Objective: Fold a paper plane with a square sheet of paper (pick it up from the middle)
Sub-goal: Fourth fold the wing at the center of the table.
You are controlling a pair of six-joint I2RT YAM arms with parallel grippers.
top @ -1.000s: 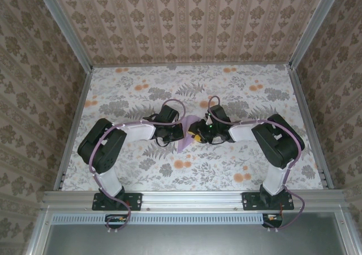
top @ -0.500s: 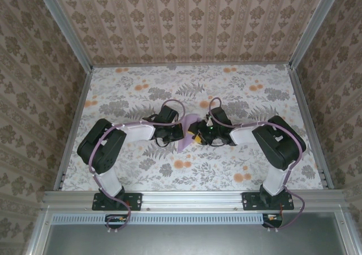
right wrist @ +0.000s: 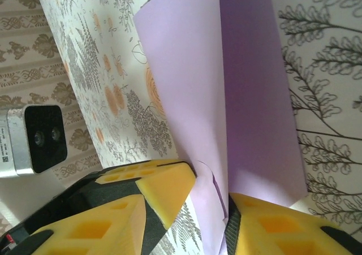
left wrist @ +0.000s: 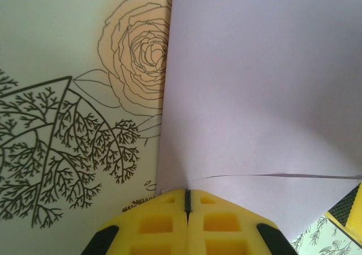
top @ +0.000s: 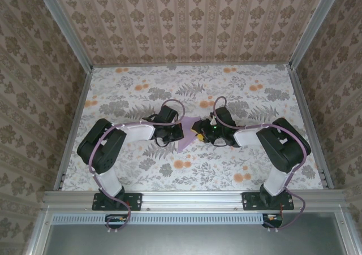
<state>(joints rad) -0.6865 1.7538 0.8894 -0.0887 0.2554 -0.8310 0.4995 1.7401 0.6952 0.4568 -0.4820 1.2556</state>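
The square sheet of paper is lavender, partly folded, and stands up from the table between my two grippers at mid-table. My left gripper is shut on the paper's near edge, with the sheet running into the seam between its yellow fingers. My right gripper is open around the upright fold. Its right finger touches the paper, and the left gripper's yellow tips sit inside its gap. From above, the left gripper and right gripper face each other.
The floral tabletop has free room all around the grippers. Patterned walls with aluminium rails close in the far and side edges. The left wrist's camera block sits close to the right gripper's left side.
The right arm has swung a little to the right and its gripper has shifted with it. Its jaws widened, then narrowed again. The left gripper has kept its hold on the paper.
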